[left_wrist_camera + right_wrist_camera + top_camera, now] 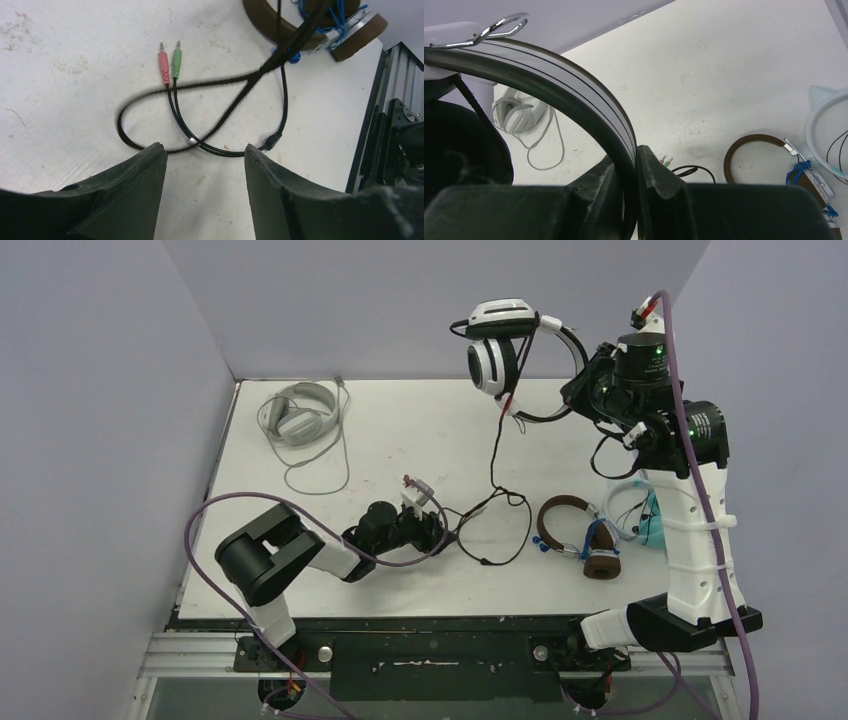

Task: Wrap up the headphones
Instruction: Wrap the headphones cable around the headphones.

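My right gripper [578,388] is shut on the band [589,107] of the black-and-white headphones [500,350] and holds them high above the table's back. Their black cable [495,455] hangs down and lies in loops on the table [150,97], ending in a pink plug [163,67] and a green plug [176,62]. My left gripper [438,530] is open and empty, low over the table, with the cable loop [220,150] just past its fingertips.
Brown headphones with blue cable [580,530] lie at the right, also in the left wrist view [320,25]. Light teal headphones [640,515] lie beside the right arm. Pale grey headphones [298,412] with grey cable lie at the back left.
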`<state>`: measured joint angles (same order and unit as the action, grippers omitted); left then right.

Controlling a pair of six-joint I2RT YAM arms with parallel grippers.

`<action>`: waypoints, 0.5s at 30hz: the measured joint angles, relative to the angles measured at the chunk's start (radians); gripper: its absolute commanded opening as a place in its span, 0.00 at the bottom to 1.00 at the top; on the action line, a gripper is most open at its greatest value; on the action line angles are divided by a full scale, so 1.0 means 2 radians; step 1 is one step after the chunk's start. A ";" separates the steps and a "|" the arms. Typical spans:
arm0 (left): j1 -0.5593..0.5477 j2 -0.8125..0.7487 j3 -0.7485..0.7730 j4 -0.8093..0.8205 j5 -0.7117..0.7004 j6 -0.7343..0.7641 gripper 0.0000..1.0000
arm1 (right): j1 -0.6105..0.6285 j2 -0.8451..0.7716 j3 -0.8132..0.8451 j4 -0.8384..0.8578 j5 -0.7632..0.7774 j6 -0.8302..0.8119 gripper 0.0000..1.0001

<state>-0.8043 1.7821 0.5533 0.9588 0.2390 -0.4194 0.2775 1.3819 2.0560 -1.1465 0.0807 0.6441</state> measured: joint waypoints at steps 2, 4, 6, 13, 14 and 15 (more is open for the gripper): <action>-0.001 -0.019 -0.018 0.013 0.000 0.009 0.56 | -0.001 0.004 0.000 0.000 0.000 0.000 0.00; -0.003 -0.036 -0.030 0.024 -0.001 0.017 0.56 | -0.002 0.007 0.000 0.000 0.000 0.000 0.00; -0.005 -0.050 -0.038 0.034 -0.001 0.020 0.56 | -0.002 0.009 0.000 0.000 0.000 0.000 0.00; -0.017 -0.098 -0.062 0.040 -0.023 0.039 0.57 | -0.002 0.009 -0.003 0.001 -0.002 0.000 0.00; -0.018 -0.103 -0.062 0.039 -0.026 0.045 0.57 | -0.003 0.009 -0.004 0.001 -0.002 0.000 0.00; -0.019 -0.108 -0.060 0.037 -0.028 0.052 0.57 | -0.003 0.009 -0.005 0.000 -0.002 0.000 0.00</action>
<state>-0.8429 1.5665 0.4335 1.0325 0.1822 -0.3161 0.2714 1.4006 2.0453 -1.1458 0.0761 0.6441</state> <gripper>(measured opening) 0.571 0.119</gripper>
